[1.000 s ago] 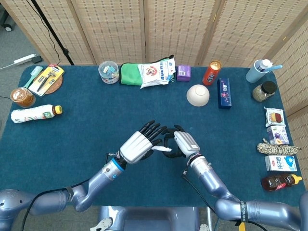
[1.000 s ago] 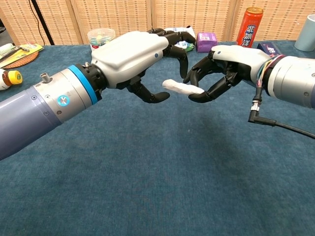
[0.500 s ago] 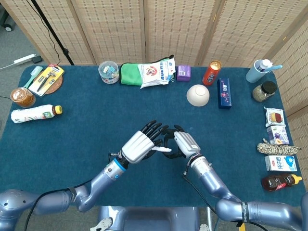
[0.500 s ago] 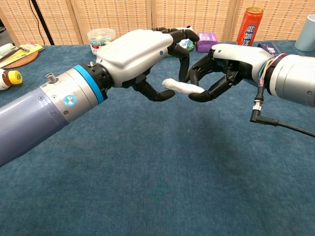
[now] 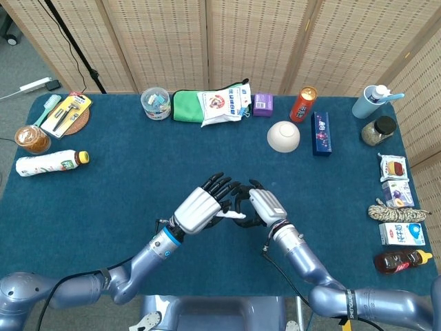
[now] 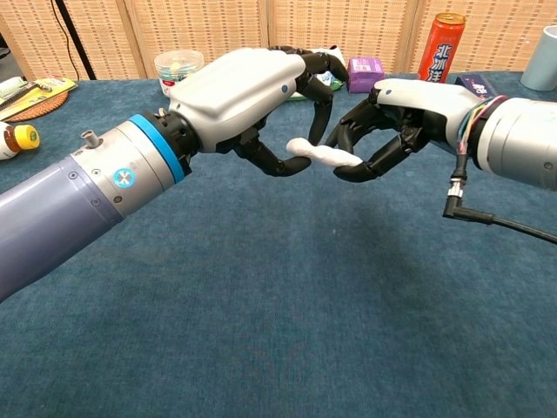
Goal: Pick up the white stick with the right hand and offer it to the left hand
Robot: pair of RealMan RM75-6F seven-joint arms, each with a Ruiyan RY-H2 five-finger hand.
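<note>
Handover at mid-table above the blue tablecloth [image 5: 124, 186], which carries the whole scene; all places below are given relative to the white stick [image 6: 324, 155]. The left arm [image 6: 78, 205] enters from the near side and ends in the left hand [image 6: 239, 91], whose curled fingers [image 6: 277, 164] hook at the stick's left end and appear to touch it; whether they have a firm hold cannot be told. Opposite, the right hand [image 6: 409, 109] grasps the stick's right end between thumb and fingers, keeping it roughly level and clear of the cloth so that its free end projects toward the receiving hand. In the head view the stick [image 5: 232, 214] shows only as a short white sliver between the left hand [image 5: 200, 207] and the right hand [image 5: 267, 205]. Judged from this, the offer is made and the transfer itself is under way; release by the right hand should wait for a sure left grip. Well behind the stick stand a white bowl [image 5: 283, 136] and an orange can [image 5: 303, 103].
</note>
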